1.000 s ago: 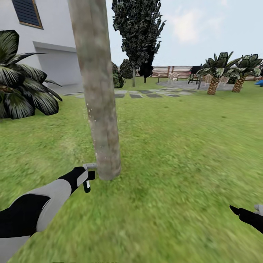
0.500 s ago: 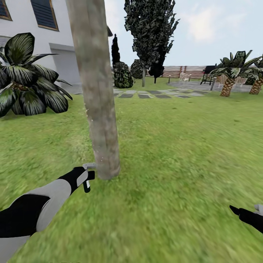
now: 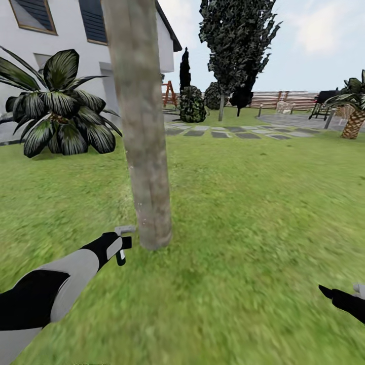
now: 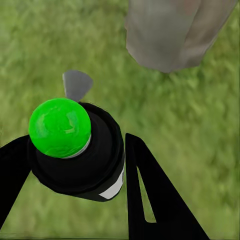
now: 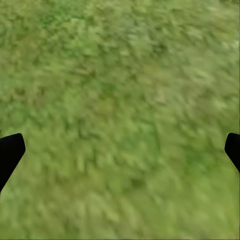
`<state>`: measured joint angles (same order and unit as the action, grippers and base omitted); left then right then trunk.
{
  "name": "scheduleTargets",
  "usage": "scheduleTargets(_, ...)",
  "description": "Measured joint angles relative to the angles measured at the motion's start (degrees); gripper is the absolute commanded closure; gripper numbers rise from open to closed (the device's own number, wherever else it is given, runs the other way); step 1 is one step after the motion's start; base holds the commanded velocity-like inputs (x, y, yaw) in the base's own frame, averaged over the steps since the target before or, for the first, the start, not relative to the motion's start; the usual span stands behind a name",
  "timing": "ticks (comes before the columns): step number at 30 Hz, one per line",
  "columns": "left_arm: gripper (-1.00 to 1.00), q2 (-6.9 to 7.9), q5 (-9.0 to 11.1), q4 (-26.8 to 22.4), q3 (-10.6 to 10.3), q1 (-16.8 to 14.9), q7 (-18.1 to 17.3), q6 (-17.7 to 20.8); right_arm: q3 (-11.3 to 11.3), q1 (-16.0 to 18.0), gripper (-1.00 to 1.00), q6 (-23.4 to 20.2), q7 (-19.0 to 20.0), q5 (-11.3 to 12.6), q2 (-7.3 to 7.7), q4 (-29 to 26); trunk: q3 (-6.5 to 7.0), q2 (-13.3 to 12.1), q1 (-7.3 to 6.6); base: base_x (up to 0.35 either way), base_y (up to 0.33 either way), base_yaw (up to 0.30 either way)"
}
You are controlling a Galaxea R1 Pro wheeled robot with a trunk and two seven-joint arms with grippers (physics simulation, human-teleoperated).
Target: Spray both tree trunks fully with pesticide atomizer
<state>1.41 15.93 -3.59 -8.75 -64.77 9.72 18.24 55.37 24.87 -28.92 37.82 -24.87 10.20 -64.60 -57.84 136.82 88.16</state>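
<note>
Our left gripper [image 3: 119,247] reaches low and forward, squeezing the pesticide atomizer [image 4: 77,150] just beside the tree [image 3: 144,152] trunk's foot. Our right gripper [image 5: 120,150] hangs wide open over lawn [image 3: 253,213]; any specks look faint.

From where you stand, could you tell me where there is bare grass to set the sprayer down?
Open lawn stretches from the tree trunk across to the right gripper, whose fingers are spread over bare grass. It is tight at the trunk's base, where the left gripper holds the sprayer.

Green lawn [image 3: 263,213] bears a pale tree trunk [image 3: 144,152]
</note>
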Motion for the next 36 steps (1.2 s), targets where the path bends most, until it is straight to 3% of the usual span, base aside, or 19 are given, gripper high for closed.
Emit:
scheduleTargets(7,1.0,0.0,-0.1,0.0,-0.09,0.0,0.12,0.29,0.0,0.0,-1.0,0.0,0.03,0.0,0.0,0.0,0.0,0.0,0.0,0.01,-0.325,0.048)
scheduleTargets(13,1.0,0.0,-0.4,-0.42,-0.02,-0.02,0.11,1.25,0.0,0.0,-1.0,0.0,0.06,0.01,0.01,0.0,0.0,0.0,0.0,0.0,-0.057,-0.047)
scheduleTargets(14,1.0,0.0,-0.44,-0.73,0.01,-0.04,0.12,2.31,0.0,0.0,-1.0,0.0,0.06,0.01,0.0,0.0,0.0,0.0,0.0,0.0,-0.003,-0.219)
scheduleTargets(15,1.0,0.05,-0.5,-2.68,0.01,-0.09,0.15,5.86,0.0,0.0,-1.0,0.0,0.06,0.01,0.05,0.0,0.01,0.0,0.0,0.0,-0.001,-0.111)
scheduleTargets(18,1.0,0.19,-0.64,-12.05,0.01,-0.15,0.23,15.15,0.0,0.0,-1.0,0.0,0.0,0.0,0.02,0.0,0.01,0.01,-0.01,0.0,-0.001,-0.044)
scheduleTargets(21,1.0,0.22,-0.78,-18.95,0.03,-0.26,1.27,21.65,0.07,0.0,-1.0,0.0,-0.02,0.0,0.06,0.0,0.01,0.0,0.0,0.0,0.0,-0.006)
scheduleTargets(25,1.0,0.1,-0.93,-20.67,0.03,-0.62,7.44,25.0,0.07,0.0,-1.0,0.0,-0.02,0.0,0.09,0.0,0.0,0.0,0.0,0.0,0.0,0.0)
scheduleTargets(31,1.0,0.12,-0.77,-27.77,0.04,-1.09,8.54,33.25,0.08,0.0,-1.0,0.0,-0.02,0.0,0.09,0.0,0.0,0.0,0.0,0.0,0.0,0.0)
scheduleTargets(36,1.0,0.37,-0.93,-28.62,0.09,-2.46,13.46,34.38,0.08,0.0,-1.0,0.0,-0.02,0.0,0.09,0.0,0.0,0.0,0.0,0.0,0.0,0.0)
